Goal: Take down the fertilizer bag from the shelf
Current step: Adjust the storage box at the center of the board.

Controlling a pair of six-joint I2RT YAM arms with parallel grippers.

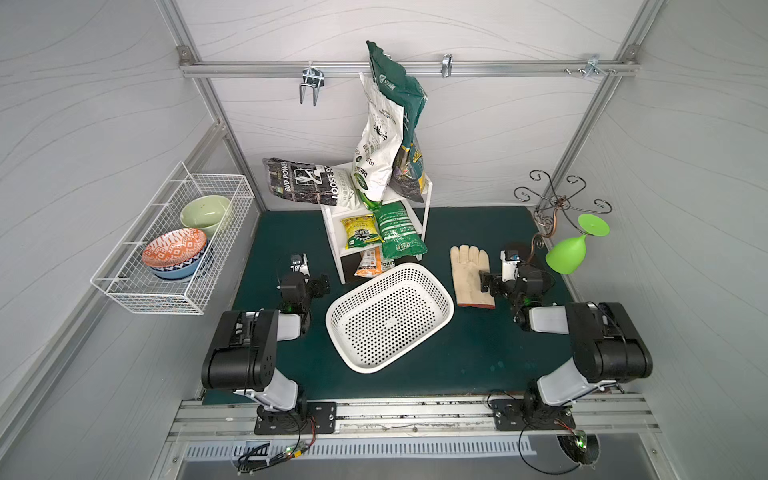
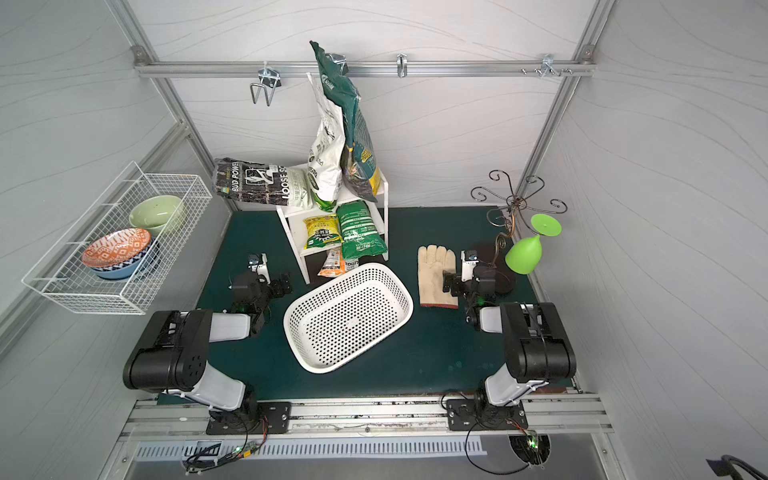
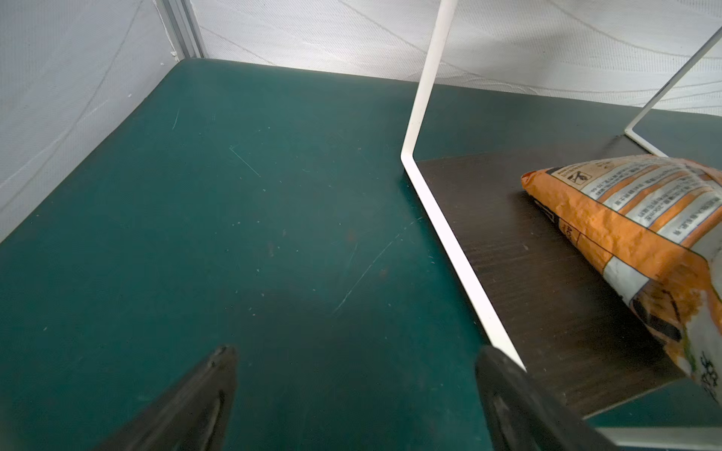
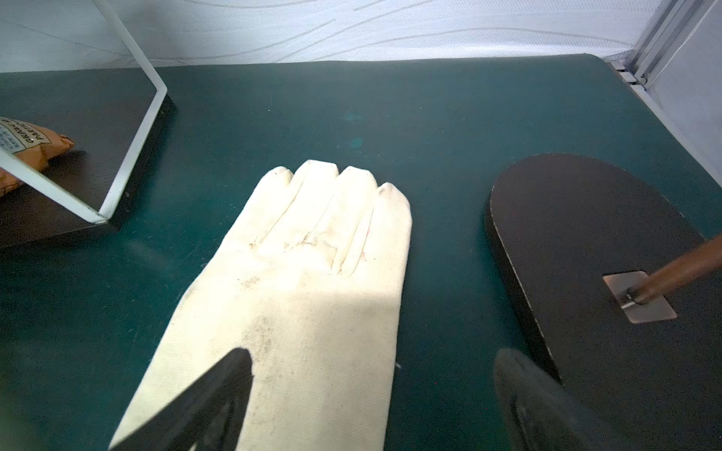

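Six bags crowd the small white tiered shelf point(image 1: 336, 230) at the back of the green tabletop point(image 1: 457, 353). On its top board a black soil bag point(image 1: 307, 183) lies flat and overhangs the side nearer the left arm. A white bag point(image 1: 376, 149) and a dark green bag point(image 1: 401, 95) stand upright against each other there, the green one reaching up past the wall rail. A yellow bag point(image 1: 360, 232) and a green bag point(image 1: 399, 230) lean side by side on the middle board, and an orange bag point(image 1: 370, 262) lies on the dark bottom panel. Just in front of the shelf sits a white perforated basket point(image 1: 390, 316). The left gripper point(image 3: 357, 351) hovers low beside the shelf's leg, jaws spread wide and holding nothing. The right gripper point(image 4: 375, 353) has its jaws likewise released. One of its fingers point(image 4: 211, 402) is over the cuff end of a cream work glove point(image 1: 471, 274) lying flat; whether it touches the cloth I cannot tell. Nearby a green plastic goblet point(image 1: 567, 253) hangs from a scrolled metal rack point(image 1: 557, 203).
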